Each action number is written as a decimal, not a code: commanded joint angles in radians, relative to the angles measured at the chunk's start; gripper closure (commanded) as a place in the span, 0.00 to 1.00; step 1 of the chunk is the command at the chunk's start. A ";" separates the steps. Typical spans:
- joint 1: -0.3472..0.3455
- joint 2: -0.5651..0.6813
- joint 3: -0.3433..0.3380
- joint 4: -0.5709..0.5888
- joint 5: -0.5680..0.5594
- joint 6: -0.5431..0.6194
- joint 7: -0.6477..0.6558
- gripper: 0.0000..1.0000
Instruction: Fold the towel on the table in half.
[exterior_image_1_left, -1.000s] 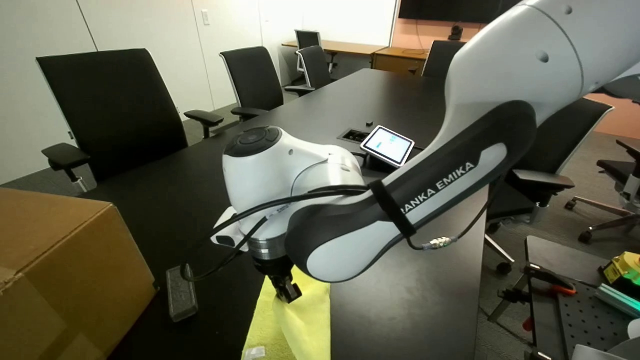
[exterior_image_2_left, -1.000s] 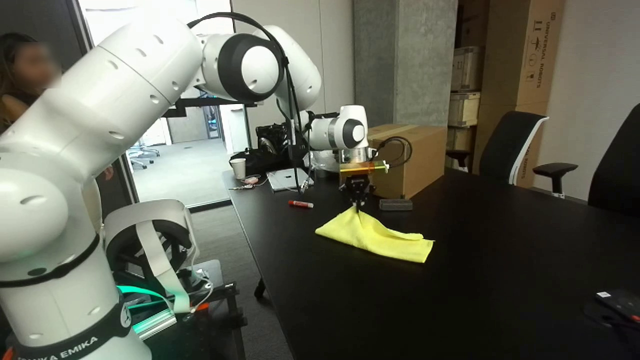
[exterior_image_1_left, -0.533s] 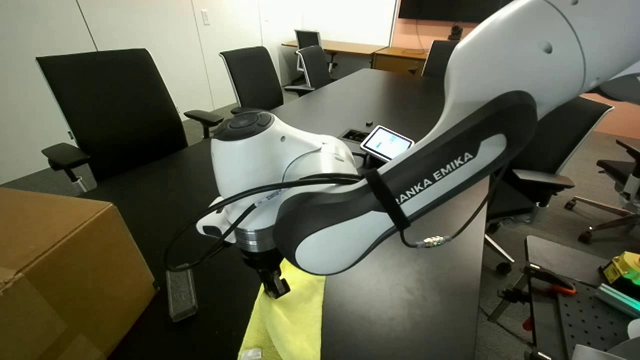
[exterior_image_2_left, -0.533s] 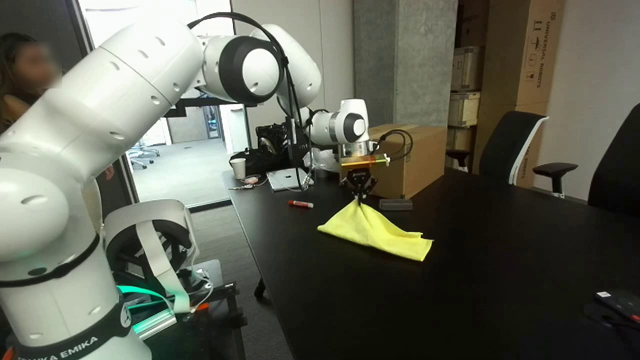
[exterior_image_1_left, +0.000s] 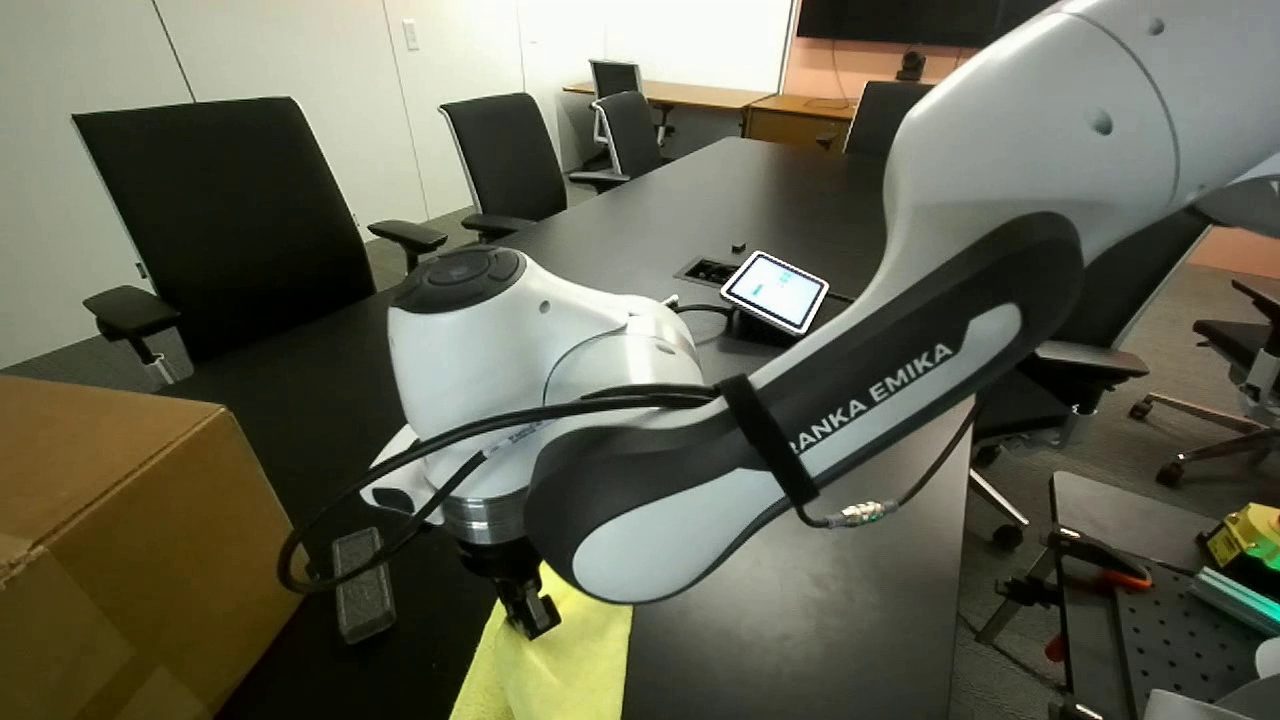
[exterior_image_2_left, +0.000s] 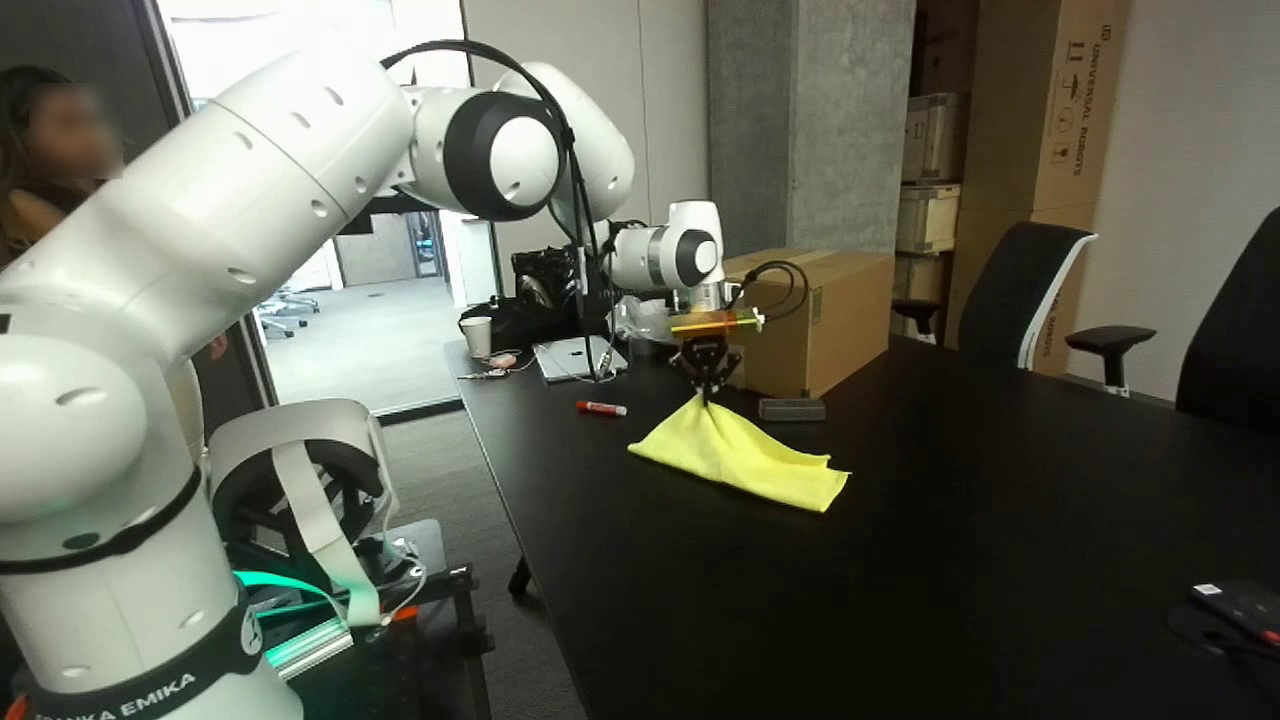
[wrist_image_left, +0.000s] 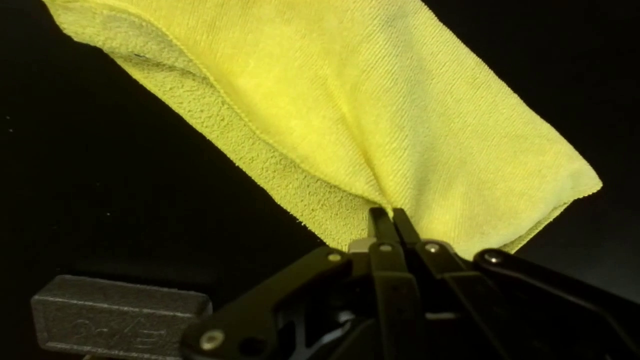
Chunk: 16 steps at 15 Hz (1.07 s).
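The yellow-green towel (exterior_image_1_left: 570, 660) lies on the black table (exterior_image_1_left: 800, 600); it also shows in an exterior view (exterior_image_2_left: 750, 455) and in the wrist view (wrist_image_left: 320, 100). It is doubled over, with a strip of the lower layer showing past the upper layer's edge. My gripper (wrist_image_left: 391, 212) is shut on the upper layer's edge, pinching it into a peak with creases running away from the fingertips. In both exterior views the gripper (exterior_image_1_left: 535, 625) points down, and the peak is raised a little above the table (exterior_image_2_left: 706, 397). The towel's near end is cut off in an exterior view.
A dark grey eraser block (wrist_image_left: 120, 317) lies close beside the gripper. A large cardboard box (exterior_image_2_left: 830, 310) stands behind it. A red marker (exterior_image_2_left: 602, 408), a laptop (exterior_image_2_left: 575, 360) and a cup (exterior_image_2_left: 477, 337) are on the table. A tablet (exterior_image_1_left: 775, 290) stands further along.
My gripper, still shut on the towel, has moved slightly toward the cardboard box. The whole towel has slid along with it, and its pinched edge stands a little higher than a second ago.
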 joint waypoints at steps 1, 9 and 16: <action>0.034 0.070 -0.020 0.104 0.006 0.014 0.079 0.71; 0.027 0.086 -0.063 0.154 0.020 0.079 0.324 0.26; -0.039 -0.075 -0.211 -0.067 -0.019 0.075 0.434 0.00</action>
